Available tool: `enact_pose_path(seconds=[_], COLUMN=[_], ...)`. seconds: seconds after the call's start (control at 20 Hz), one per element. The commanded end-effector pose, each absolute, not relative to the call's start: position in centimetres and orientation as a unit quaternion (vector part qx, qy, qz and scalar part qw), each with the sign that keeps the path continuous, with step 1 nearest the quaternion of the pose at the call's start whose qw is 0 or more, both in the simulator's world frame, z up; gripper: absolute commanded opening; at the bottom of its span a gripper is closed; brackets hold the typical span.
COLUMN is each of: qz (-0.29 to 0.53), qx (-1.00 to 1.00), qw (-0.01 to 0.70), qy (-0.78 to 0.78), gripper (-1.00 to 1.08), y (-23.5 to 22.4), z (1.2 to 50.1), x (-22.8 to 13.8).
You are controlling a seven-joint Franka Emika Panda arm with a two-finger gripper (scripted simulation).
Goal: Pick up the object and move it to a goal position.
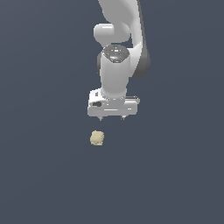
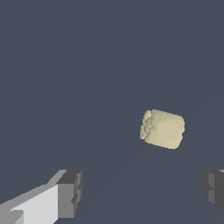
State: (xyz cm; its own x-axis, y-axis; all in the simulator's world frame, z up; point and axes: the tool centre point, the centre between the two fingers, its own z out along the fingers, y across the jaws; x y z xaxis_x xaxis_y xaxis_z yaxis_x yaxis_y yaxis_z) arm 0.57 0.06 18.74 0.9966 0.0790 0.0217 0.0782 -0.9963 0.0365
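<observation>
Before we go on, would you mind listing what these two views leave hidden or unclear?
- Goal position: no marker appears in either view.
- Arm: its upper part is cut off by the exterior view's top edge.
- Gripper: in the exterior view only short finger stubs show; the wrist view's edges crop both fingertips.
- Object: its underside is hidden in both views, and with no shadows its height under the gripper is unclear.
</observation>
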Motion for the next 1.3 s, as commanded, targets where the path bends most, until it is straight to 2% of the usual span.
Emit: enact_pose_path(seconds=[0.0, 0.65, 0.95, 1.25], qz=[0.012, 0.042, 0.036, 0.022], qx=[0.999, 0.998, 0.999, 1.000], qw=[0.018, 0.017, 0.014, 0.007], qy=[0.039, 0.042, 0.024, -0.015], gripper=[1.00, 1.00, 1.00, 1.00], y=[0.1, 1.9, 0.5, -2.5], z=[18.7, 21.2, 19.5, 15.8], x=[0.6, 1.8, 2.2, 2.8])
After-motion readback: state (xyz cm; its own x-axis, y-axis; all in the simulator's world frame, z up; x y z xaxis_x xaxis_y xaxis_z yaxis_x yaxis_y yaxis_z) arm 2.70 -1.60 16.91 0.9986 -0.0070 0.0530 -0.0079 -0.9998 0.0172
